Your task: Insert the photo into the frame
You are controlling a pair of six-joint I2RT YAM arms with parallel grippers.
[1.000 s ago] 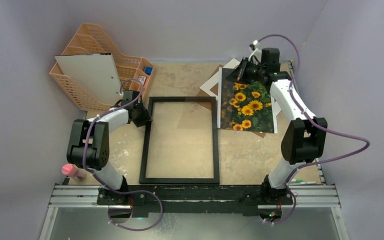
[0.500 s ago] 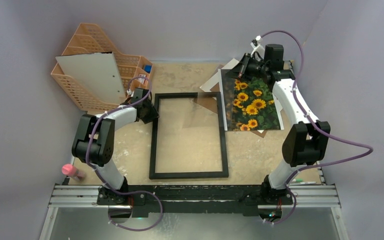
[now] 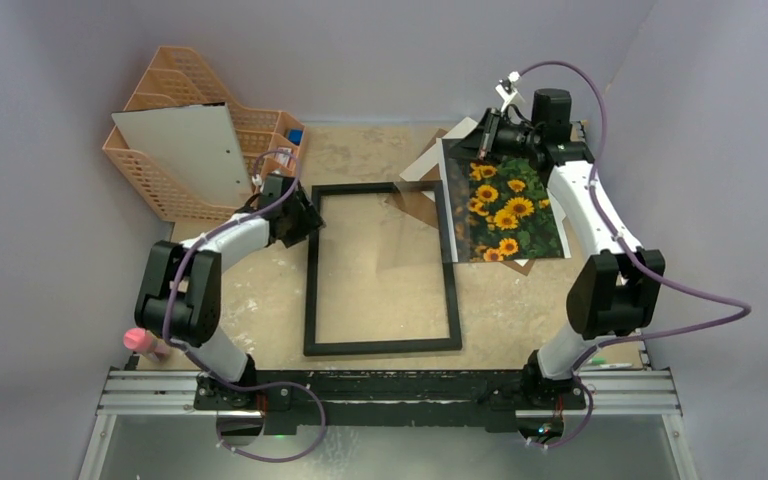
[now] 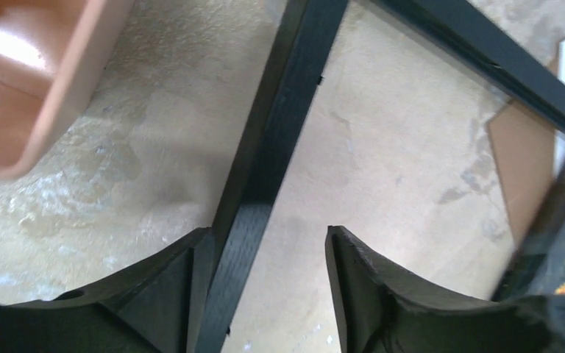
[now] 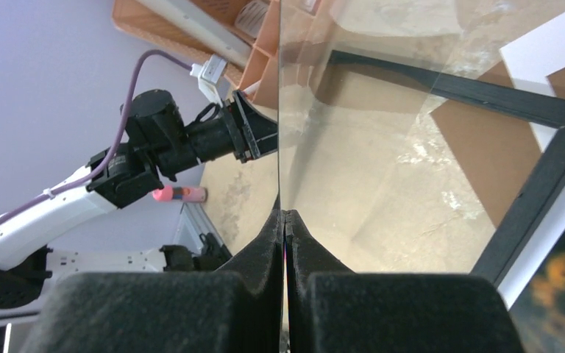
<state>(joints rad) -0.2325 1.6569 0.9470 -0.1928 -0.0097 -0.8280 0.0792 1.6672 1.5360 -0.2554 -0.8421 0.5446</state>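
Since a second ago the frame has slid toward the right of the top view and turned a little. The left gripper has travelled with it to its upper left corner and spread its fingers. They now stand apart on either side of the frame's left bar without clamping it. This reads as a release after steadying or nudging the frame into place. The right gripper is pressed together on the edge of the clear pane and holds it tilted up over the frame's upper right part, probably to lay it into the frame before the print. The photo is not yet in. It lies face up at the upper right, on the white mat and a brown board. Its left edge is at the frame's right bar, though whether they overlap I cannot tell. The raised pane hangs between photo and opening, and the arm nearest the photo is busy with it, so the pane likely has to be laid into the frame first. An orange organiser holding a white board sits just beside the left gripper, cramping that side. A pink object rests at the tabletop's lower left, well apart.
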